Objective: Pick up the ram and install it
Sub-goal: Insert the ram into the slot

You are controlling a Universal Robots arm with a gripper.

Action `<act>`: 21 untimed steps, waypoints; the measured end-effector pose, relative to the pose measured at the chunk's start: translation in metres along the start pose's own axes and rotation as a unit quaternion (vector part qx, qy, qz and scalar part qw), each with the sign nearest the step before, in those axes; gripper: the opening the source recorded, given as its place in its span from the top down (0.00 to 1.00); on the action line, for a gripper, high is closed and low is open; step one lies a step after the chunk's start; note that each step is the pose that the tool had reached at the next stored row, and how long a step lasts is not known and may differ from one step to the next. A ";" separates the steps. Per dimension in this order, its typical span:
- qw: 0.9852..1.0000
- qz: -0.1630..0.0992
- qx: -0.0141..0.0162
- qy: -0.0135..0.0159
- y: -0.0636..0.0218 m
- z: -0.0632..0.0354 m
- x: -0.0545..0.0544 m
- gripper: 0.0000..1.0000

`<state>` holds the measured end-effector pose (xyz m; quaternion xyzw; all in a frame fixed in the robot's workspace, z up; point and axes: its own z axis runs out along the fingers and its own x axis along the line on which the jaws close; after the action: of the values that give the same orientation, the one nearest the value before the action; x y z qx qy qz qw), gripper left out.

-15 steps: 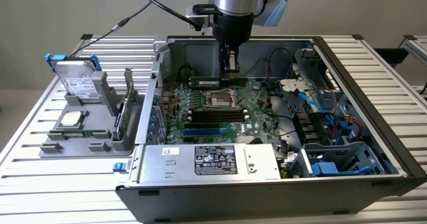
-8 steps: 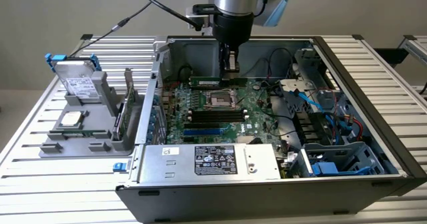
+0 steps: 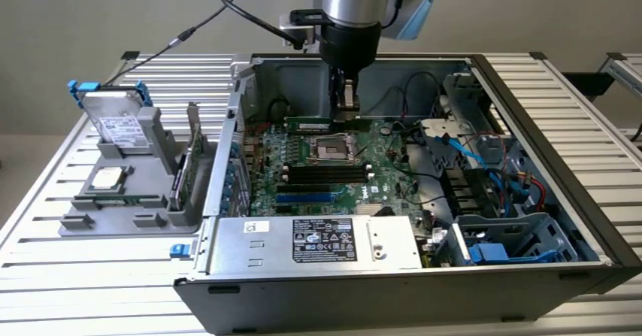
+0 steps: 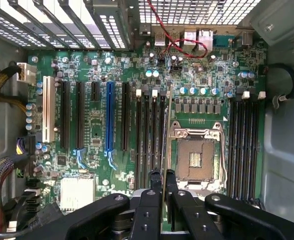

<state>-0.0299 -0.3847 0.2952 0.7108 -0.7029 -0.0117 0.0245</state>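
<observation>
One gripper (image 3: pixel 346 109) hangs from the arm, down inside the open computer case (image 3: pixel 561 125). Its two black fingers (image 4: pixel 149 200) are close together, with just a thin gap, and they pinch the ram (image 3: pixel 309 122).

From the exterior view, the ram is a long, thin green stick. It is held flat and level, with its long edge down. The gripper grabs it near one end, and the rest of it sticks out toward the exterior view's left.

From the wrist view, the gripper (image 4: pixel 162 182) looks straight down, so the ram (image 4: pixel 168 125) looks like one thin line running away from the fingers. It hangs over the green board (image 4: pixel 97 120). It sits just beside a row of long black slots (image 4: pixel 147 135) on one side and the silver socket (image 4: pixel 195 157) on the other side. I cannot tell if the ram is touching a slot or is a little bit above it.

Farther out on the board there is one blue slot (image 4: pixel 109 117). A red wire (image 4: pixel 171 47) loops near the far edge of the board.

At the front of the case sits a grey metal power box (image 3: pixel 321 240) with a sticker on it. Outside the case, toward the exterior view's left, a silver hard drive (image 3: pixel 119 122) stands in a grey holder (image 3: pixel 150 163) on the ribbed metal table (image 3: pixel 80 276).
</observation>
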 end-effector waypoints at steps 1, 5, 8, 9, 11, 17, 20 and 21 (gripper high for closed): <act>1.000 0.000 0.000 0.000 -0.0001 0.0018 0.001 0.86; 1.000 -0.003 -0.002 0.000 -0.0004 0.0092 0.009 0.86; 1.000 -0.010 -0.003 0.000 -0.0010 0.0149 0.013 0.86; 1.000 -0.012 -0.003 0.000 -0.0019 0.0167 0.013 0.86; 1.000 -0.015 -0.003 0.001 -0.0030 0.0202 0.013 0.86; 0.999 -0.034 -0.002 0.002 -0.0036 0.0311 0.013 0.86; 0.999 -0.042 -0.002 0.002 -0.0039 0.0365 0.013 0.86; 0.999 -0.044 -0.002 0.002 -0.0040 0.0383 0.013 0.86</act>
<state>-0.0278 -0.3981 0.2570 0.7408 -0.6711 -0.0130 0.0272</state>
